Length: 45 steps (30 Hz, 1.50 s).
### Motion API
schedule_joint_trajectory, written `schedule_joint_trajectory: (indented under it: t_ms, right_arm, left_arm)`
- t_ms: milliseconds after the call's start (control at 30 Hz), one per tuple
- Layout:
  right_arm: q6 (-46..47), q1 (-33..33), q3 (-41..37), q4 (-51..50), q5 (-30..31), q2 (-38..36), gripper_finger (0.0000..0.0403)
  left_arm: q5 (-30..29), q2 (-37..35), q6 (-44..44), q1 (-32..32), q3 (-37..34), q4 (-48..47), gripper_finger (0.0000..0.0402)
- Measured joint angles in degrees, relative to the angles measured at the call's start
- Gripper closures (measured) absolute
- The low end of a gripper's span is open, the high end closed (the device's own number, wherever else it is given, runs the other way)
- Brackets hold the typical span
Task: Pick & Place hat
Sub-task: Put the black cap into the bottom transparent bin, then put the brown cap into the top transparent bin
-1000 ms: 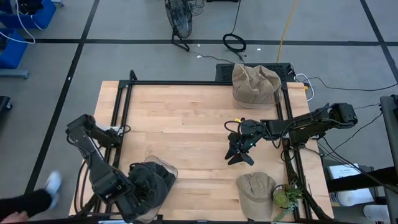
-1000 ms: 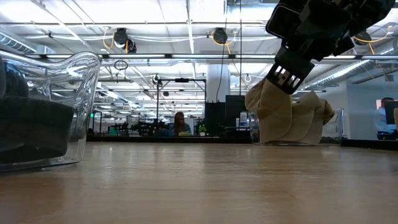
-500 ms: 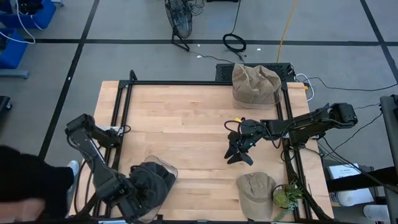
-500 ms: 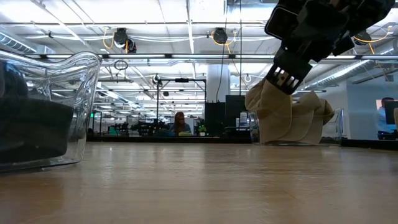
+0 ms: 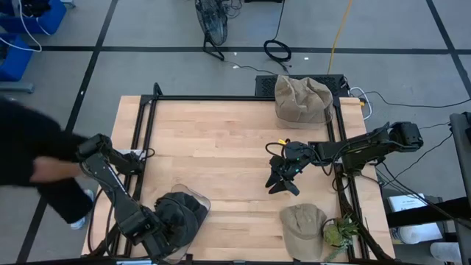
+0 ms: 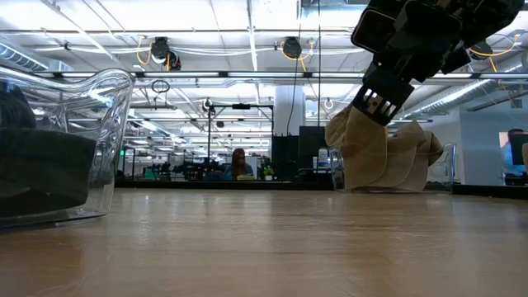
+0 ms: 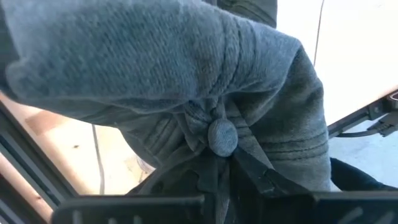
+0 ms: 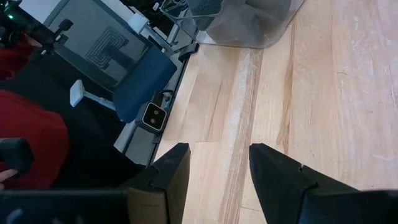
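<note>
A dark grey hat [image 5: 180, 217] [image 7: 186, 74] lies in a clear container [image 5: 197, 199] [image 6: 107, 124] at the table's near left. My left gripper [image 5: 158, 232] [image 7: 217, 168] reaches into that container from its left side and is shut on the hat. My right gripper [image 5: 282, 182] [image 8: 217, 162] hangs open above the bare table right of centre, with nothing between its fingers. A tan hat [image 5: 303, 224] lies crown up on the table at the near right. My left gripper pinches the dark hat's crown cloth between its two fingers, right beside the top button [image 7: 222, 135]. The cloth bunches into folds that run toward the fingers. The hat's body lies in the container.
More tan hats [image 5: 302, 99] [image 6: 384, 157] are piled in a clear container at the far right. A small green plant [image 5: 338, 232] stands at the near right corner. A black frame [image 5: 147, 118] runs round the table. A person [image 5: 29, 158] stands close to the left edge.
A person has come up along the table's left edge and now stands beside my left arm's base.
</note>
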Motion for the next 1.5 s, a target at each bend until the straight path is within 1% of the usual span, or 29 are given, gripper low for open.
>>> schedule_joint_trajectory:
  t_ms: [100, 300, 433, 533, 900, 1000, 1067, 1167, 1300, 1400, 1500]
  right_arm:
    - [0.0, 0.0, 0.0, 0.0, 1.2, 0.0, 0.0252]
    - [0.6, 0.0, 0.0, 0.0, 1.1, 0.0, 0.0252]
    - [0.6, 0.0, 0.0, 0.0, 1.1, 0.0, 0.0252]
    - [0.7, 0.0, 0.0, 0.0, 1.1, 0.0, 0.0252]
    - [2.1, 0.0, 0.0, 0.0, 1.1, 0.0, 0.0252]
    - [3.0, 0.0, 0.0, 0.0, 1.2, 0.0, 0.0252]
    - [3.0, 0.0, 0.0, 0.0, 1.2, 0.0, 0.0252]
    - [3.0, 0.0, 0.0, 0.0, 1.2, 0.0, 0.0252]
    - [3.0, 0.0, 0.0, 0.0, 1.4, 0.0, 0.0252]
    - [3.0, 0.0, 0.0, 0.0, 4.2, 0.0, 0.0252]
    - [3.0, 0.0, 0.0, 0.0, 7.8, 0.0, 0.0252]
  left_arm:
    - [0.2, 0.0, 0.1, 0.0, 0.0, -1.1, 0.0362]
    - [0.3, -0.6, -0.2, 0.3, 0.0, -0.7, 0.0364]
    - [-1.3, -1.8, -0.2, 0.4, 0.1, 1.0, 0.0354]
    - [-3.2, -3.1, 0.2, 0.4, 0.1, 1.9, 0.0329]
    - [-4.0, -5.3, 3.4, 0.5, 0.1, 1.5, 0.0201]
    - [-5.8, -6.5, 3.4, 0.7, 0.1, 0.3, 0.0179]
    - [-7.3, -8.0, 3.4, 0.7, 0.1, -1.0, 0.0171]
    - [-10.2, -10.4, 4.2, 0.7, 0.1, -3.7, 0.0168]
    - [-15.7, -13.9, 7.1, 0.7, 0.1, -7.7, 0.0180]
    - [-22.3, -16.2, 10.3, 1.0, 0.2, -10.9, 0.0198]
    - [-29.6, -18.1, 17.2, 2.2, 0.2, -11.9, 0.0229]
